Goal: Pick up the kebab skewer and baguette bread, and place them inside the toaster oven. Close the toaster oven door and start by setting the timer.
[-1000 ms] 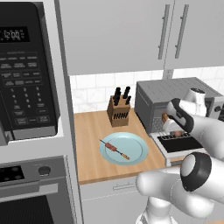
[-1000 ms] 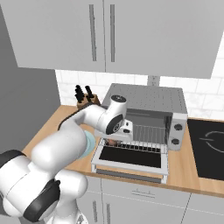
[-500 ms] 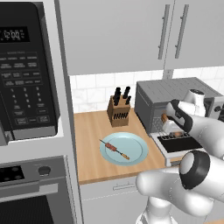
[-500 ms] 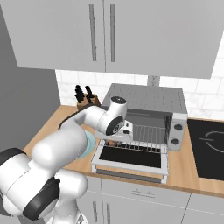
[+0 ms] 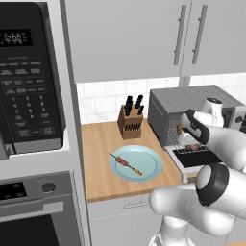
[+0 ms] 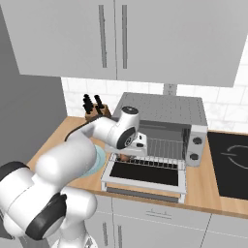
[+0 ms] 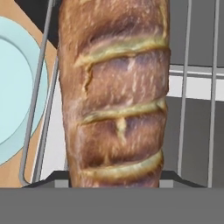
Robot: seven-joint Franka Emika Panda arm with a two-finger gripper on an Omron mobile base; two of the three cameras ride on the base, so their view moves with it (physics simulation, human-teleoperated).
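Little has shifted over the past second: the arm holds almost the same pose at the toaster oven's mouth, and nothing on the counter has changed place. Nearest the hand camera, the baguette bread [image 7: 114,94] stands lengthwise between the finger tips of the gripper [image 6: 127,156], which is clamped around the loaf. Thin bars of the wire rack [image 7: 38,94] run beside and behind the bread. Below them lies the toaster oven door [image 6: 145,173], dropped flat and open toward the counter's front edge. To one side, a pale blue plate [image 5: 149,166] sits on the wooden counter [image 5: 98,149], carrying the kebab skewer [image 5: 125,163], which lies diagonally across it, well apart from the gripper. Beyond the door, the toaster oven [image 6: 164,109] stands with its knob panel [image 6: 196,147] on the right. Farther back, a knife block [image 5: 130,122] rests against the white tiled wall, just beside the oven's left side. A black microwave [image 5: 29,81] hangs at far left.
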